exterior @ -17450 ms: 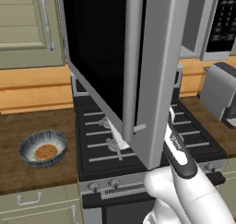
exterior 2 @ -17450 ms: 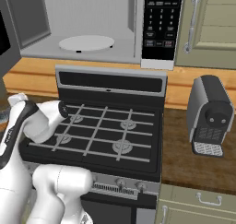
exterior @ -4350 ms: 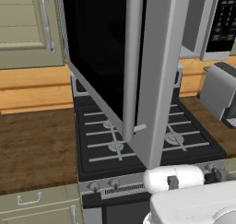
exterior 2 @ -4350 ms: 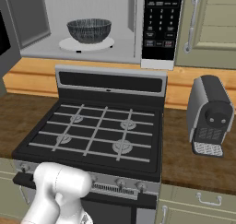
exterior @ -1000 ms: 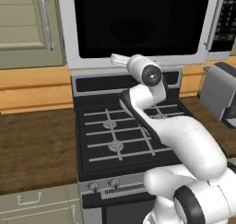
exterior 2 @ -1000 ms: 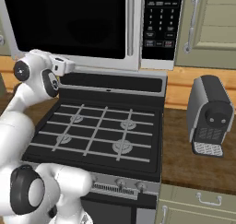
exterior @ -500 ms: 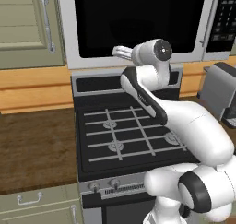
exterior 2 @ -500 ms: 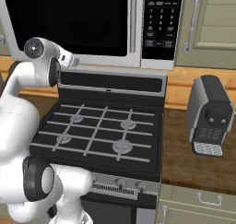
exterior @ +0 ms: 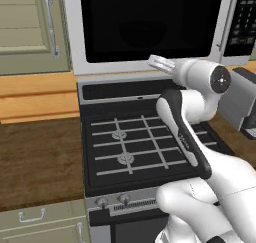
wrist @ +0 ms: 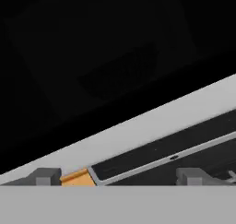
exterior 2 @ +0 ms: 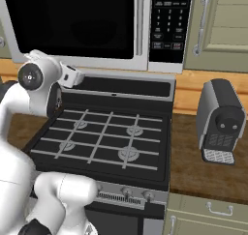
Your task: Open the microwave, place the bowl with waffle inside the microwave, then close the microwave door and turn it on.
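Kitchen wall unit above the black stove (exterior 2: 101,142): the microwave (exterior 2: 97,26) sits with the microwave door (exterior: 150,27) flush shut. Bowl faintly visible as a dim shape behind the dark glass (wrist: 124,71); waffle can't be made out. Gripper (wrist: 117,177) hangs spread wide and empty just below the door's lower frame. Judged step: turning it on. Next move calls for swinging right to the keypad (exterior 2: 169,16) and pressing start.

The brown wood-look counter (exterior 2: 203,173) runs along both sides of the black gas stove (exterior 2: 104,142). A silver and black coffee machine (exterior 2: 220,120) sits on the stretch right of the stove, and the left stretch (exterior: 40,162) is bare.
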You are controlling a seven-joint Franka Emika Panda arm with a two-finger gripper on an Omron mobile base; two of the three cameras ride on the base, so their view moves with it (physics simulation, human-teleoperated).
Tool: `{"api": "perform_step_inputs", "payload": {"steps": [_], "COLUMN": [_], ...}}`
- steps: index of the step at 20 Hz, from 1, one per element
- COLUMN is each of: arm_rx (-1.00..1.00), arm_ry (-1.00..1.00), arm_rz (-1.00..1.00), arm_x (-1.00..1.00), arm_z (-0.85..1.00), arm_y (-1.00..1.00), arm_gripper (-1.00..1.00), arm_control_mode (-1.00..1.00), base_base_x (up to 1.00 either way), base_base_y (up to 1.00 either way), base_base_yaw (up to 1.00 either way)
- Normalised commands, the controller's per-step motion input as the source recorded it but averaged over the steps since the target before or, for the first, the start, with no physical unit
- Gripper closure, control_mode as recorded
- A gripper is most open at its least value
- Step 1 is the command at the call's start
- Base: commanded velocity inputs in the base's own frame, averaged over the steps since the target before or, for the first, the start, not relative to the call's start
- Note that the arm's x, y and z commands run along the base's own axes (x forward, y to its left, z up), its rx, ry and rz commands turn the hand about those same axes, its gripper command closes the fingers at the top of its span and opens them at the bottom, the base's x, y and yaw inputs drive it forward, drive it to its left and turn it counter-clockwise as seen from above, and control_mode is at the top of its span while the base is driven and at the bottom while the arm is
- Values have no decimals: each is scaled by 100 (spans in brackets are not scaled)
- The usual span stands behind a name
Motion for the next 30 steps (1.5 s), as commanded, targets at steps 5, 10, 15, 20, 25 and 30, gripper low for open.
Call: {"api": "perform_step_inputs", "payload": {"steps": [5,10,15,20,25,30], "arm_rx": [34,32,35,35,17,19], "arm_ry": [-19,0,8,34,5,1], "arm_rz": [-2,-7,-2,-3,-5,-4], "arm_x": [-99,-63,-15,7,0,17], "arm_z": [39,56,56,7,-2,-21], "arm_y": [-96,-100,-100,-99,-42,-46], "arm_gripper": [-100,100,100,100,100,100], "arm_control_mode": [-100,-100,-100,-100,-100,-100], "base_base_x": [0,0,0,0,0,0], "base_base_y": [0,0,0,0,0,0], "base_base_yaw": [0,0,0,0,0,0]}}
